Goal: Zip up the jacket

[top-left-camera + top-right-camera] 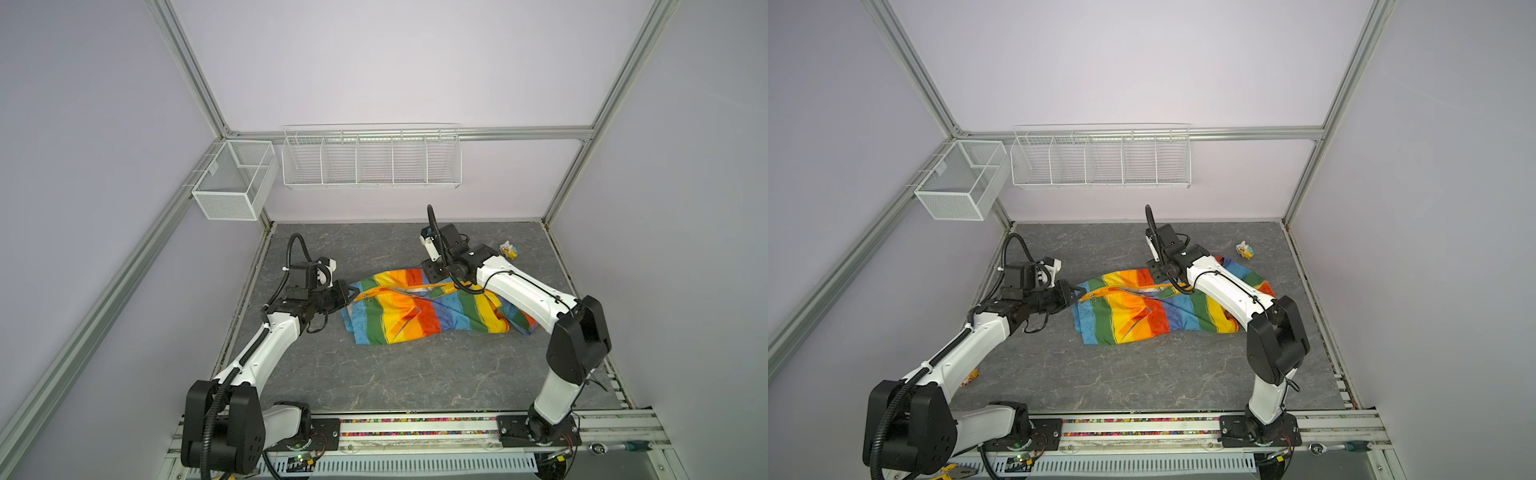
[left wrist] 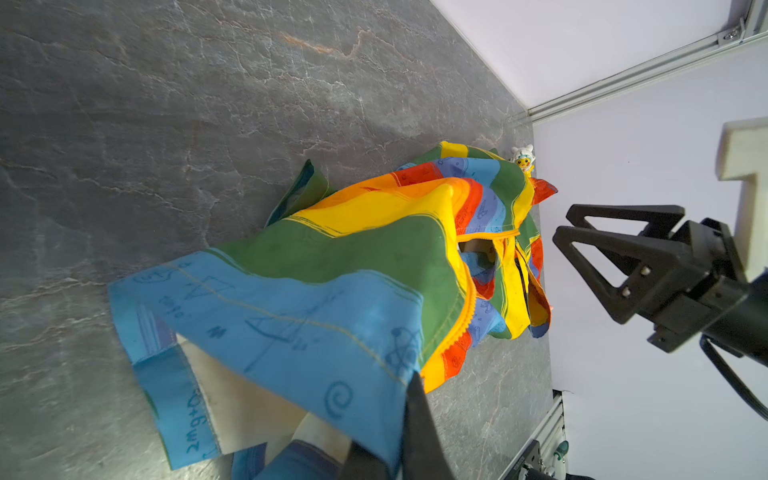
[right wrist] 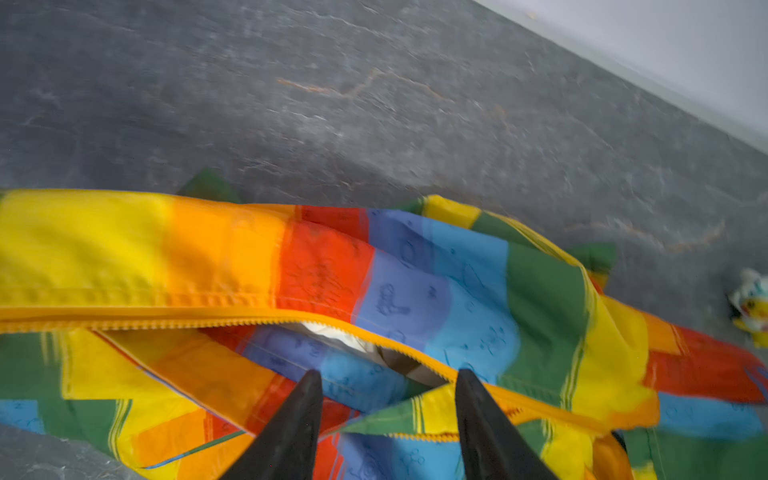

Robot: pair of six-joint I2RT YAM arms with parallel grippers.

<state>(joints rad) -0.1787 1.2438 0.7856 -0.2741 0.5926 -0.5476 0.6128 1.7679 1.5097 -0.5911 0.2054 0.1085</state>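
- Tabletop (image 1: 415, 374): flat grey slab, veined like stone, matte. The near stretch is bare.
- Jacket (image 1: 415, 311): thin, crumpled cloth in broad stripes of blue, green, yellow, orange and red, with faint doodles printed on it. It lies mid-tabletop, its long axis running left to right in both top views. The blue hem end points at my left arm and the bunched end lies under my right arm.
- Left claw (image 1: 349, 297): clamped shut on the blue hem corner at the jacket's left end. The left wrist view shows the cloth lifted there, with the cream lining (image 2: 249, 399) underneath.
- Zipper (image 1: 399, 291): orange tape with fine teeth, running along the jacket's length on its far side. Near my right claw the two halves gape and the lining shows through.
- Right claw (image 3: 386, 399): black pointed fingers spread apart just over that gap, nothing pinched between them.
- Toy (image 1: 508, 250): small, white and yellow, far right, apart from the jacket.
- Basket (image 1: 232, 183): white mesh, boxy, on the left frame.
- Rack (image 1: 370, 160): white wire, long, divided into bays, on the back wall.
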